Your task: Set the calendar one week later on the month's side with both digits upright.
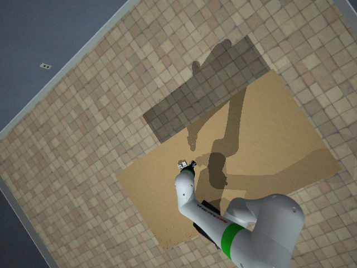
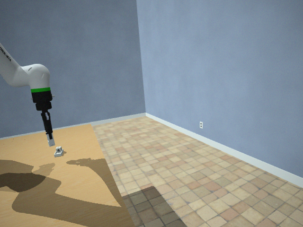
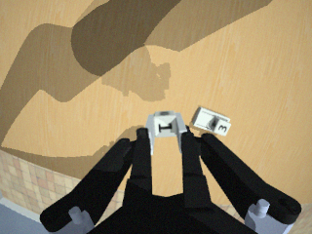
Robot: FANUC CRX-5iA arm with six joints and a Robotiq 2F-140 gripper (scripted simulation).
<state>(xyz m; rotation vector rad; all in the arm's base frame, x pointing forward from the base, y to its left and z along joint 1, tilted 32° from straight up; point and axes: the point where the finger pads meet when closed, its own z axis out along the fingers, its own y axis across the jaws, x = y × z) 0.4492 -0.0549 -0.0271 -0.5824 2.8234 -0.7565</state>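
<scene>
My gripper (image 3: 165,122) is shut on a small white calendar cube (image 3: 164,125) and holds it in the air above the wooden table. The cube's visible face bears a dark mark that I cannot read for sure. In the exterior view the cube (image 2: 51,142) hangs at the fingertips, a little above and to the left of the white tray (image 2: 58,152). The tray lies flat on the table with the other cube (image 2: 58,148) standing in it. In the wrist view the tray (image 3: 213,120) lies just right of the held cube, with a 3-like mark at its end. The top view shows the tray (image 1: 182,163) beside my wrist (image 1: 191,164).
The wooden table top (image 1: 230,156) carries broad shadows of the arm. Its edge towards the tiled floor (image 2: 195,170) runs close to the right of the tray in the exterior view. A dark base block (image 1: 207,219) sits under the arm.
</scene>
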